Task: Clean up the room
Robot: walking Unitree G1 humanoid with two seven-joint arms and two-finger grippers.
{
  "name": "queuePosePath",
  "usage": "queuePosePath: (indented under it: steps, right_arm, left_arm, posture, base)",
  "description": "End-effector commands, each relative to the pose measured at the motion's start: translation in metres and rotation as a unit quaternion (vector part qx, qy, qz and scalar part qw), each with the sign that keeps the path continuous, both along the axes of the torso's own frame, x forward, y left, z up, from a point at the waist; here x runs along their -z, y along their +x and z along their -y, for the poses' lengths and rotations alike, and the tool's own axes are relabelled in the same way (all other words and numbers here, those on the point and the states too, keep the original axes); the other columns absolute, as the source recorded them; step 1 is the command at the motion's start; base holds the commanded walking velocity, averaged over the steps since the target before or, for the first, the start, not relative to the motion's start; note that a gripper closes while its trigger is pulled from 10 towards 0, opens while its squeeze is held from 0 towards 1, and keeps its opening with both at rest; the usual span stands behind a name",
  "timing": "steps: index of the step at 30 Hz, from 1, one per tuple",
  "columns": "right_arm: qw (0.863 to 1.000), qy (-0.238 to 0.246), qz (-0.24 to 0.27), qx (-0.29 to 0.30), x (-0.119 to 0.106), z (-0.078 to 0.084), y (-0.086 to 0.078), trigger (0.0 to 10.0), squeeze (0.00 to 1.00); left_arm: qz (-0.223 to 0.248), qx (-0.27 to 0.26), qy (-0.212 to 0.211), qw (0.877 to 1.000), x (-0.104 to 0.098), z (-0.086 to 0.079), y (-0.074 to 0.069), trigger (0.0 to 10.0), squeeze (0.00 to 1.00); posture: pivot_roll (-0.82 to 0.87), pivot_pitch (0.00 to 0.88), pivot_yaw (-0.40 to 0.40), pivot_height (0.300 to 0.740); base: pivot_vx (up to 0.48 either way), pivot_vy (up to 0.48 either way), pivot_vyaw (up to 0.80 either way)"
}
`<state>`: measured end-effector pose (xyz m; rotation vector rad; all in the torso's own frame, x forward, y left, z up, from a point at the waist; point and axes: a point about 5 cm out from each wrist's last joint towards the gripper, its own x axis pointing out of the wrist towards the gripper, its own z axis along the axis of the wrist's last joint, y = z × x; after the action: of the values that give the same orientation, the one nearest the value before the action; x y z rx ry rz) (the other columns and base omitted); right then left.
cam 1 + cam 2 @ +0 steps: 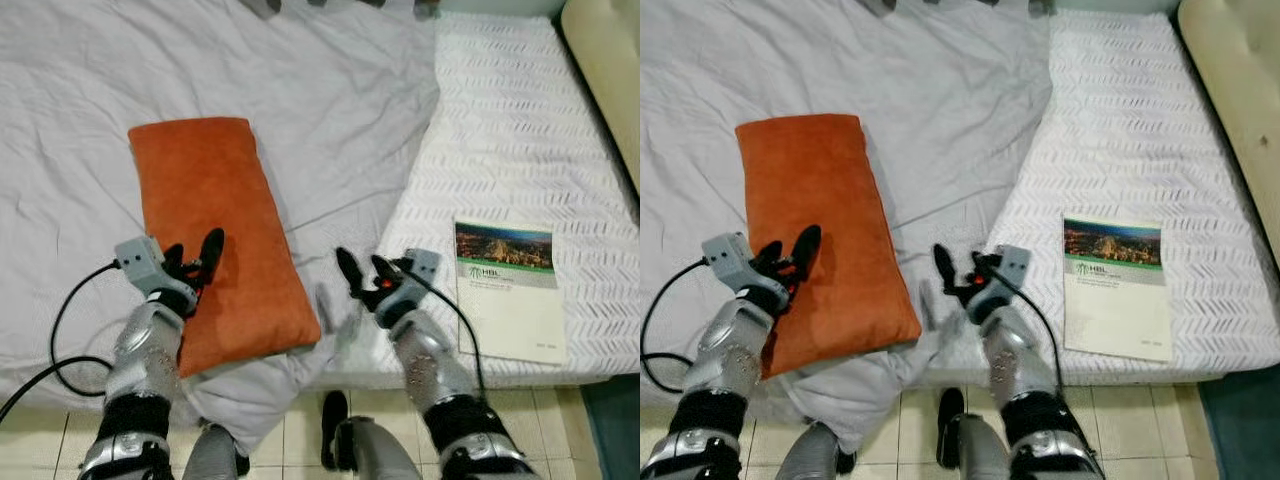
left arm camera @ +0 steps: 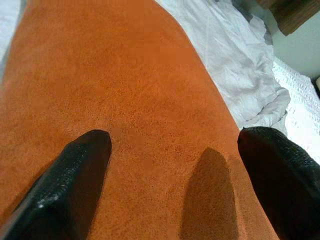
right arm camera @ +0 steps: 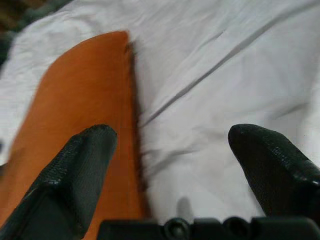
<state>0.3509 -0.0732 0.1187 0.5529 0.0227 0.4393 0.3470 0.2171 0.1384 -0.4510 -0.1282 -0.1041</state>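
Your left gripper [image 1: 197,258] hangs open over the near end of the orange pillow [image 1: 215,225], which lies at ten o'clock on the grey sheet [image 1: 330,110]. Your right gripper [image 1: 362,270] is open too, above the sheet just beside the pillow's edge. At three o'clock, a booklet [image 1: 507,288] rests on the bare white mattress [image 1: 510,130]. Tiled floor [image 1: 300,430] shows at six.
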Motion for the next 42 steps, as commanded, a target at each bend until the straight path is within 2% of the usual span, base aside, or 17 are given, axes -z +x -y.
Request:
queuePosePath:
  steps: [1,4,5,9,11,12,13,14,15,20,25,30,34,36,38,40,42]
  right_arm:
    - [1.000,0.006,-0.016,-0.022,0.010,-0.007,-0.009,10.0,0.00]
    - [0.999,0.001,-0.014,-0.041,0.013,-0.013,-0.015,10.0,0.00]
    - [0.998,-0.012,-0.011,-0.059,0.018,-0.017,-0.020,10.0,0.00]
    - [0.996,-0.031,-0.010,-0.080,0.025,-0.020,-0.028,10.0,0.00]
    - [0.996,-0.031,-0.010,-0.080,0.025,-0.020,-0.028,10.0,0.00]
    - [0.995,-0.043,-0.013,-0.091,0.029,-0.021,-0.033,10.0,0.00]
    - [0.991,-0.067,-0.021,-0.110,0.039,-0.022,-0.041,10.0,0.00]
    - [0.991,-0.067,-0.021,-0.110,0.039,-0.022,-0.041,10.0,0.00]
    - [0.988,-0.083,-0.030,-0.126,0.048,-0.025,-0.047,10.0,0.00]
    - [0.985,-0.098,-0.042,-0.140,0.058,-0.033,-0.051,10.0,0.00]
    - [0.983,-0.088,-0.043,-0.153,0.053,-0.052,-0.049,10.0,0.00]
    - [0.982,-0.089,-0.037,-0.161,0.049,-0.062,-0.047,10.0,0.00]
    - [0.981,-0.109,-0.027,-0.160,0.045,-0.075,-0.041,10.0,0.00]
    - [0.981,-0.109,-0.029,-0.160,0.045,-0.076,-0.041,10.0,0.00]
    - [0.980,-0.109,-0.033,-0.160,0.045,-0.077,-0.041,10.0,0.00]
    - [0.980,-0.104,-0.041,-0.163,0.047,-0.078,-0.041,10.0,0.00]
    - [0.979,-0.103,-0.049,-0.170,0.049,-0.080,-0.042,10.0,0.00]
  left_arm:
    - [-0.019,-0.010,-0.001,1.000,0.010,-0.007,-0.014,10.0,0.00]
    - [-0.010,-0.021,0.019,1.000,0.003,-0.016,-0.026,10.0,0.00]
    - [-0.002,-0.025,0.038,0.999,-0.004,-0.021,-0.036,10.0,0.00]
    - [-0.004,-0.029,0.051,0.998,-0.010,-0.025,-0.049,10.0,0.00]
    - [-0.004,-0.029,0.051,0.998,-0.010,-0.025,-0.049,10.0,0.00]
    - [-0.015,-0.030,0.050,0.998,-0.009,-0.027,-0.056,10.0,0.00]
    - [-0.045,-0.043,0.042,0.997,0.001,-0.032,-0.067,10.0,0.00]
    - [-0.045,-0.043,0.042,0.997,0.001,-0.032,-0.067,10.0,0.00]
    - [-0.073,-0.062,0.028,0.995,0.015,-0.038,-0.073,10.0,0.00]
    - [-0.115,-0.082,0.019,0.990,0.042,-0.040,-0.074,10.0,0.00]
    - [-0.149,-0.116,0.001,0.982,0.058,-0.046,-0.080,10.0,0.00]
    - [-0.153,-0.121,-0.016,0.981,0.064,-0.049,-0.077,10.0,0.00]
    - [-0.147,-0.083,-0.039,0.985,0.073,-0.033,-0.055,10.0,0.00]
    - [-0.151,-0.067,-0.052,0.985,0.076,-0.027,-0.051,10.0,0.00]
    - [-0.156,-0.046,-0.073,0.984,0.080,-0.020,-0.047,10.0,0.00]
    - [-0.160,-0.026,-0.119,0.980,0.085,-0.012,-0.043,10.0,0.00]
    - [-0.174,-0.010,-0.142,0.974,0.094,-0.004,-0.041,10.0,0.00]
  posture:
    - [-0.04,0.588,-0.131,0.740]
    - [-0.02,0.585,-0.129,0.740]
    - [-0.01,0.578,-0.129,0.740]
    - [-0.01,0.576,-0.131,0.740]
    - [-0.01,0.576,-0.131,0.740]
    - [-0.01,0.575,-0.134,0.740]
    - [-0.01,0.575,-0.150,0.740]
    - [-0.01,0.575,-0.150,0.740]
    - [-0.02,0.579,-0.156,0.740]
    - [-0.03,0.583,-0.167,0.740]
    - [-0.03,0.587,-0.171,0.740]
    - [-0.02,0.587,-0.171,0.740]
    - [-0.03,0.590,-0.177,0.740]
    - [-0.02,0.588,-0.180,0.740]
    - [-0.02,0.588,-0.179,0.740]
    - [-0.02,0.590,-0.183,0.740]
    - [-0.03,0.585,-0.185,0.740]
  base:
    - [0.000,0.000,0.00]
    - [0.000,0.000,0.00]
    - [0.000,0.000,0.00]
    - [0.000,0.000,0.00]
    - [0.000,0.000,0.00]
    - [0.000,0.000,0.00]
    - [0.000,0.000,0.00]
    - [0.000,0.000,0.00]
    - [0.000,0.000,0.00]
    - [0.000,0.000,0.00]
    - [0.000,0.000,0.00]
    - [0.000,0.000,0.00]
    - [0.000,0.000,0.00]
    - [0.000,0.000,0.00]
    - [0.000,0.000,0.00]
    - [0.000,0.000,0.00]
    - [0.000,0.000,0.00]
